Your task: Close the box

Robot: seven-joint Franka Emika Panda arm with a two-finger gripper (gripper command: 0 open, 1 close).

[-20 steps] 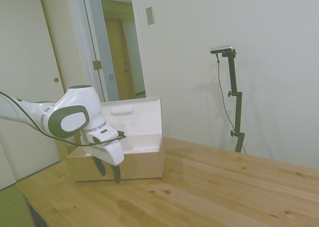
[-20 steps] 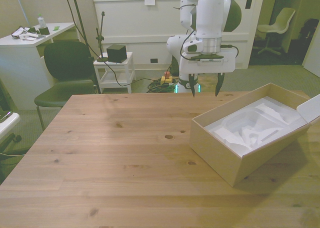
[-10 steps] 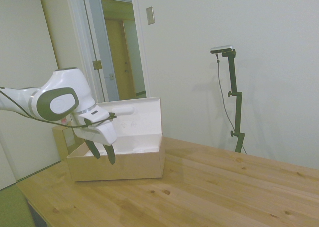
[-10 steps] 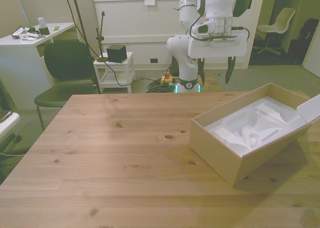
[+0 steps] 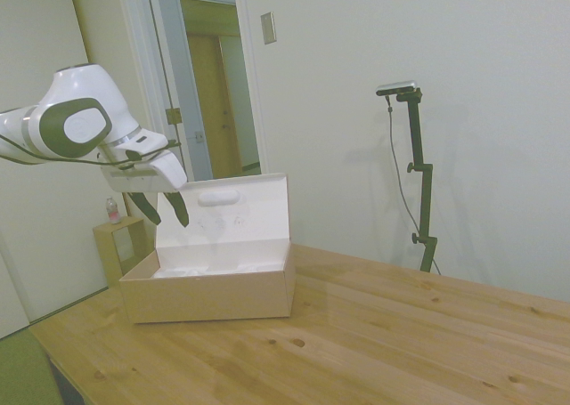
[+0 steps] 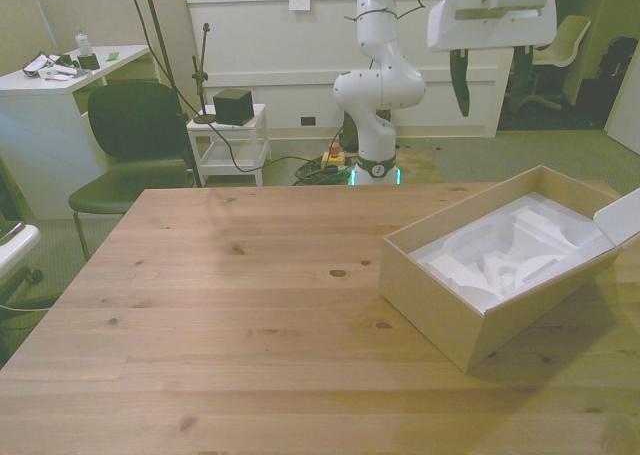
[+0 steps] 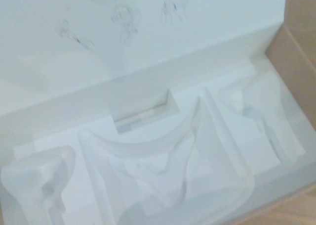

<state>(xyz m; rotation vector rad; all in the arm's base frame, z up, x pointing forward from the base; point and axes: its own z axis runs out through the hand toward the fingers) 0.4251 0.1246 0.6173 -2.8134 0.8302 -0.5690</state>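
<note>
Now the hand [image 5: 163, 209], fingers apart and empty, has risen well above the still-open box [image 5: 210, 285].

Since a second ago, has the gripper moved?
Yes. In the side view the gripper has risen from the box's front wall to above its rim, beside the open lid.

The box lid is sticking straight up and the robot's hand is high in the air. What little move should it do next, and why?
Probably swing over behind the upright lid. The box is wide open, showing its white insert, and the gripper hangs open above the box's end, touching nothing. From behind the lid's top edge it could push the lid forward and down.
</note>
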